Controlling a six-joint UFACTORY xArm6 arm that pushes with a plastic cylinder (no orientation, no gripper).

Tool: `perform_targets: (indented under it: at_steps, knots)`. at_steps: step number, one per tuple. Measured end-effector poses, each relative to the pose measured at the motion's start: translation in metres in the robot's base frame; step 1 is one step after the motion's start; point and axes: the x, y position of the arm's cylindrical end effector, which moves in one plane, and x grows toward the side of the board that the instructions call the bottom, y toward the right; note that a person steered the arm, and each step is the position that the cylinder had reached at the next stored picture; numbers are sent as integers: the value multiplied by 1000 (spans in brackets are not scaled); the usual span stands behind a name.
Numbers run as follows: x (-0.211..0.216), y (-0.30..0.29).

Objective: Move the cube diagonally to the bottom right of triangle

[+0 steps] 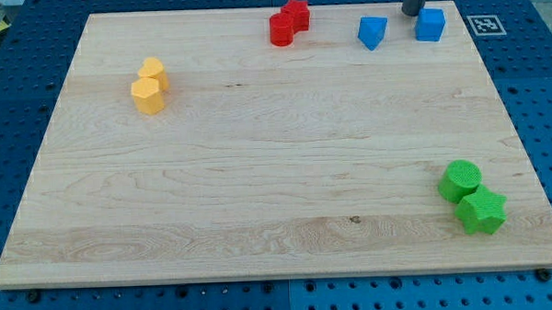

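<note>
A blue cube (430, 24) sits near the top right of the wooden board (258, 174). A blue triangle block (372, 32) lies a short way to its left, apart from it. My tip (410, 12) is a dark rod end at the view's top, just above and left of the cube's top left corner, between the cube and the triangle. I cannot tell whether it touches the cube.
A red cylinder (282, 30) and a red star (296, 13) touch at the top middle. Two yellow blocks (149, 86) sit together at the left. A green cylinder (460, 180) and a green star (481, 210) sit at the bottom right.
</note>
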Motion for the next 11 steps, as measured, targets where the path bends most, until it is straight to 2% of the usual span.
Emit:
perform_targets:
  at_steps: [4,6,9,11]
  knots:
    - [36,45]
    - [68,30]
    - [160,21]
    - [174,-5]
